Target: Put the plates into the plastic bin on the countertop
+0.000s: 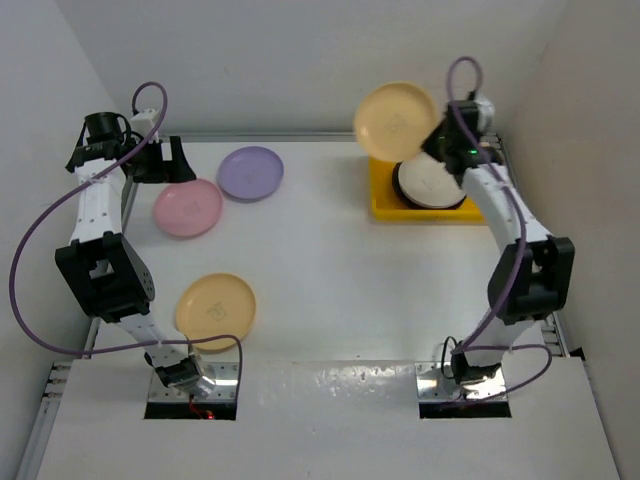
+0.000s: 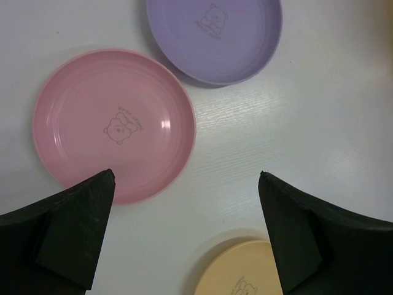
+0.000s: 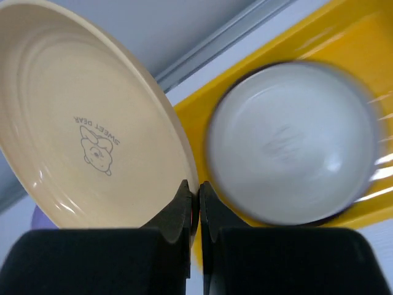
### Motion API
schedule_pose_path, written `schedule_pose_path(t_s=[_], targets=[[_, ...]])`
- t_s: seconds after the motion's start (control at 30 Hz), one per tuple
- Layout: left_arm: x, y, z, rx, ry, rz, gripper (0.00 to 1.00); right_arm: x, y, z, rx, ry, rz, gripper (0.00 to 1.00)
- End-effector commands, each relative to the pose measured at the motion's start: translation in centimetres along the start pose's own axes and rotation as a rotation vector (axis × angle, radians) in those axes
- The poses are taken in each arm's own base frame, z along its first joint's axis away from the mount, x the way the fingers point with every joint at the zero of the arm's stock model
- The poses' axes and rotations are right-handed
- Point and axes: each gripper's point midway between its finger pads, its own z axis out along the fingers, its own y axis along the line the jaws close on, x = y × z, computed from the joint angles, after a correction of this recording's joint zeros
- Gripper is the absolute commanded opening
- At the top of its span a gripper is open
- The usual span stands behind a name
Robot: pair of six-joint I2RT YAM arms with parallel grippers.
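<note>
My right gripper is shut on the rim of a pale cream-yellow plate and holds it tilted in the air over the far left corner of the yellow plastic bin. A whitish, dark-rimmed plate lies in the bin. My left gripper is open and empty above the white countertop, by a pink plate. A purple plate and an orange-yellow plate lie nearby.
White walls stand on three sides of the countertop. The bin sits at the far right against the back rail. The left arm's purple cable loops out over the left edge.
</note>
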Motion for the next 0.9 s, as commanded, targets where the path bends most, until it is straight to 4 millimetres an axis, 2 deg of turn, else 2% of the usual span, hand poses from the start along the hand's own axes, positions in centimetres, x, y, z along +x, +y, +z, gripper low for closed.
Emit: schedule_pose_path(t_s=[0.0, 0.03, 0.07, 0.2, 0.33, 0.37, 0.57, 0.6, 0.63, 0.67, 0.7, 0.73, 0.8, 0.87], targets=[[-2.2, 0.3, -1.2, -0.017, -0.056, 0.042, 1.0, -1.5, -9.1, 0.8, 0.134, 0.058, 0.018, 0.0], [-2.2, 0.3, -1.2, -0.017, -0.056, 0.042, 1.0, -1.6, -10.3, 0.9, 0.155, 0.067, 0.004, 0.0], [-2.2, 0.2, -1.2, -0.016, -0.056, 0.033, 1.0, -2.0, -13.2, 1.3, 0.211, 0.077, 0.017, 0.0], [-2.2, 0.4, -1.2, -0.027, -0.054, 0.032, 1.0, -2.3, -16.1, 2.1, 0.218, 0.112, 0.042, 0.0], [-2.0, 0.6, -1.4, -0.045, -0.05, 0.032, 1.0, -1.9, -17.5, 3.4, 0.227, 0.139, 0.083, 0.0], [-2.0, 0.6, -1.4, -0.045, -0.05, 0.032, 1.0, -2.3, -17.4, 3.6, 0.218, 0.13, 0.082, 0.0], [-1.6, 0.8, -1.2, -0.052, -0.04, 0.027, 1.0, -0.1, -18.2, 5.3, 0.251, 0.212, 0.112, 0.0], [-1.6, 0.8, -1.2, -0.052, -0.04, 0.027, 1.0, 1.3, -18.7, 5.4, 0.27, 0.254, 0.115, 0.07], [-1.6, 0.8, -1.2, -0.052, -0.04, 0.027, 1.0, 1.2, -18.9, 5.4, 0.286, 0.241, 0.121, 0.24], [-1.8, 0.6, -1.5, -0.054, -0.048, 0.031, 1.0, 1.1, -19.5, 5.3, 0.318, 0.23, 0.114, 0.24], [-1.8, 0.6, -1.5, -0.054, -0.048, 0.032, 1.0, 1.1, -19.4, 5.2, 0.314, 0.229, 0.116, 0.46], [-1.8, 0.6, -1.5, -0.054, -0.048, 0.032, 1.0, 0.7, -19.3, 4.9, 0.323, 0.211, 0.094, 0.6], [-1.8, 0.8, -1.5, -0.063, -0.046, 0.031, 1.0, -0.1, -18.4, 4.6, 0.297, 0.195, 0.047, 0.74], [-1.8, 0.8, -1.5, -0.063, -0.046, 0.031, 1.0, -1.4, -15.8, 4.2, 0.255, 0.175, -0.046, 0.81]])
